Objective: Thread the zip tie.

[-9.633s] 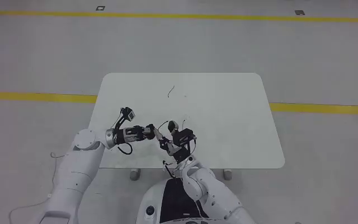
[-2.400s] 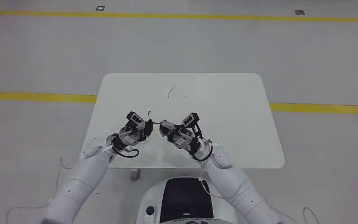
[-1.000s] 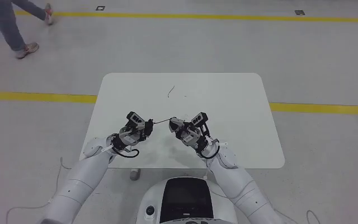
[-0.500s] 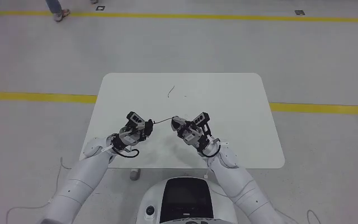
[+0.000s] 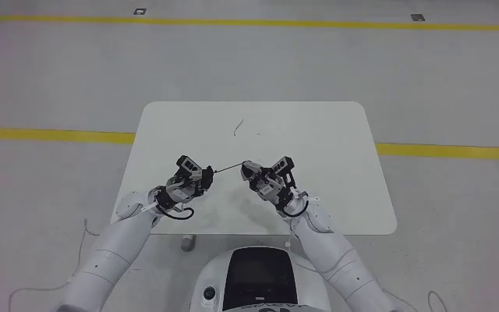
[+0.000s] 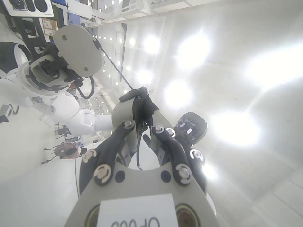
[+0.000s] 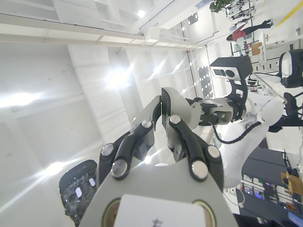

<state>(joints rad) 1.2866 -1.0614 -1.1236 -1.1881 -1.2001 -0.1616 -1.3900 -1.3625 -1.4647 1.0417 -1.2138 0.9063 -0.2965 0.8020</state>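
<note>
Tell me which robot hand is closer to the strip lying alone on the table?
Right. The loose strip lies nearly straight ahead of the right gripper; the left gripper is farther, off to one side.

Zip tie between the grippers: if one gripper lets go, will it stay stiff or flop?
Probably springy: the zip tie runs straight between left gripper and right gripper, perhaps pulled taut. Its tail appears curved inside the left gripper, so it likely bends easily. So thin, probably light.

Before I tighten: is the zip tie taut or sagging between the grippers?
Taut: the zip tie runs in a straight line between the left gripper and the right gripper.
</note>
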